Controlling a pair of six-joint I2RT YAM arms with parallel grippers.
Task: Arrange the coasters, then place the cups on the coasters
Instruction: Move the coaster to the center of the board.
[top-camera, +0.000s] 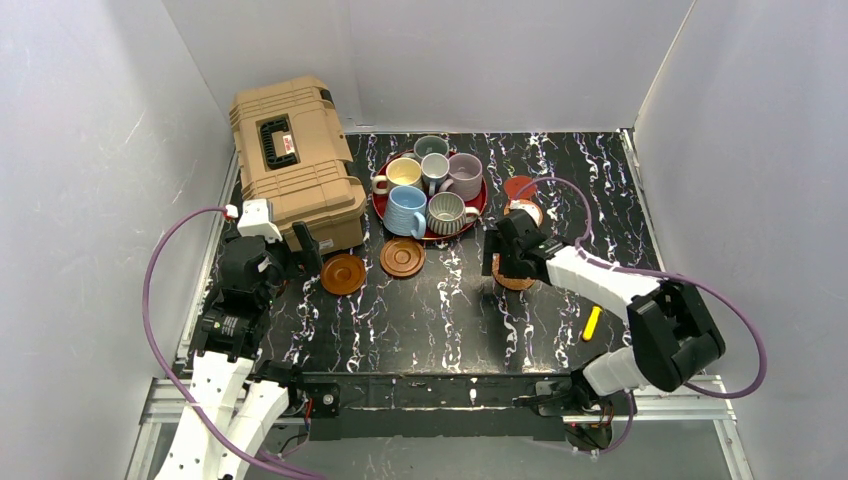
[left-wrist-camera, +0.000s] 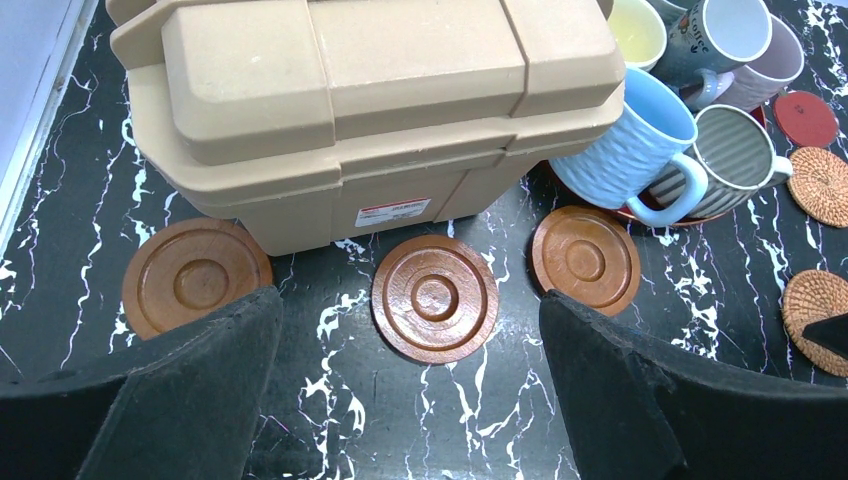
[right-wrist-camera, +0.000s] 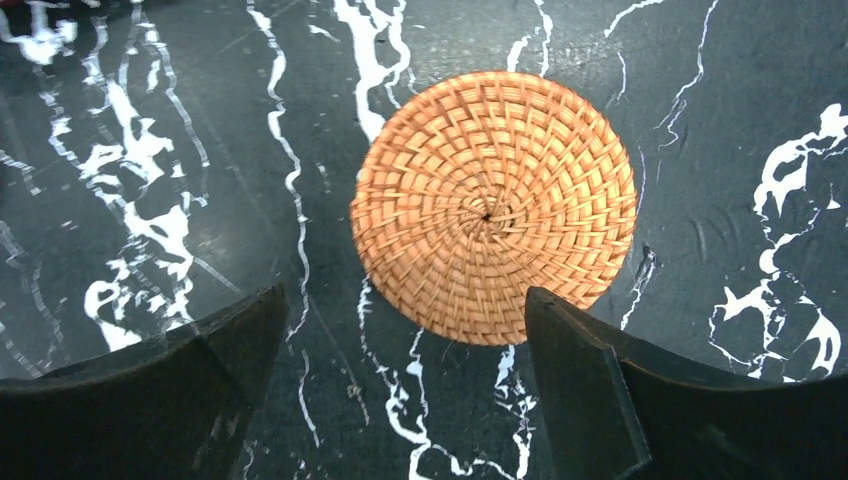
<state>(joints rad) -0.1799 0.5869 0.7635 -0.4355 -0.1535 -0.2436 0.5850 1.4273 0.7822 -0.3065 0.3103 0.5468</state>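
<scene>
while all six cups (top-camera: 405, 210) crowd the red tray (top-camera: 482, 205), we judge only the coaster half underway: three wooden coasters (left-wrist-camera: 435, 297) sit in a row before the tan case (left-wrist-camera: 370, 100), and the right gripper (right-wrist-camera: 402, 300) hovers wide and empty over a woven coaster (right-wrist-camera: 495, 205). the left gripper (left-wrist-camera: 410, 300) gapes wide too, holding nothing. every cup placement is left to do.

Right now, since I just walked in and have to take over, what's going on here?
The right gripper hangs open over a woven coaster lying on the table, holding nothing. The left gripper, also open, is above three brown coasters lined up by the case. All six mugs sit on the tray; none is on a coaster yet.
</scene>
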